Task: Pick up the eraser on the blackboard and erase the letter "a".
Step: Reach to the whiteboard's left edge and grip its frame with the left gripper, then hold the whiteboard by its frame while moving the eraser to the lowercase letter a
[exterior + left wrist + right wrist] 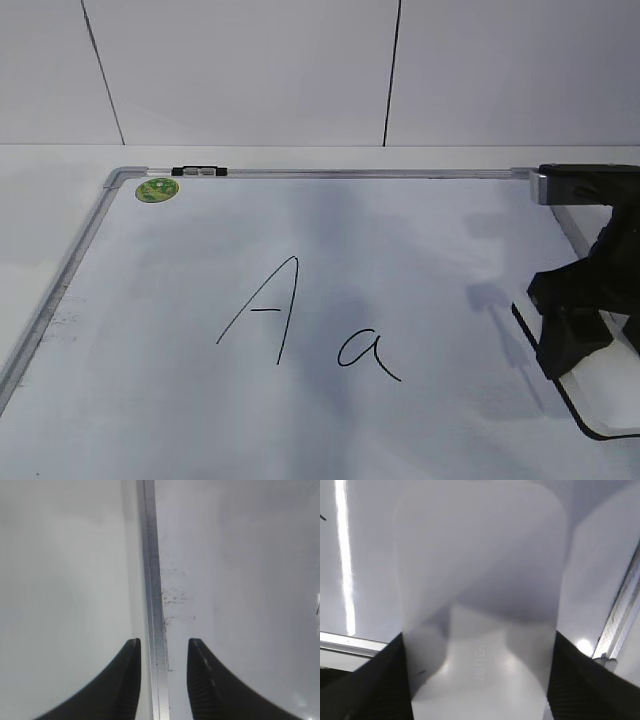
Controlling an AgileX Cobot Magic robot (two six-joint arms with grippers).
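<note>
At the far left of the exterior view, the silver-grey frame of the blackboard (60,275) is seen running toward the camera, with a round green sticker (158,189) just inside its rounded top-left corner and a small black clip (199,171) on the top rail beside it. The left gripper (163,645) is not shown in that view; only in the left wrist view are its two dark ribbed fingers (200,680) seen, parted with nothing between them, straddling the metal frame rail (152,605), beside which faint dark smudges (172,597) are marked on the white surface. Nearer the middle of the board, a tall angular capital "A" (262,310) is drawn in thin black marker, and just to its right, slightly lower, the letter "a" (367,353) is written, intact. At the right edge of the exterior view, the right gripper (572,340) is lowered over the eraser (612,395), of which only a white part with a dark rim is visible there. In the right wrist view the eraser (480,605) is shown filling the frame (faint grey lettering can be made out on its top), with a black finger pressed against each long side, so the claw is closed on it; whether it is lifted off the board cannot be told.
</note>
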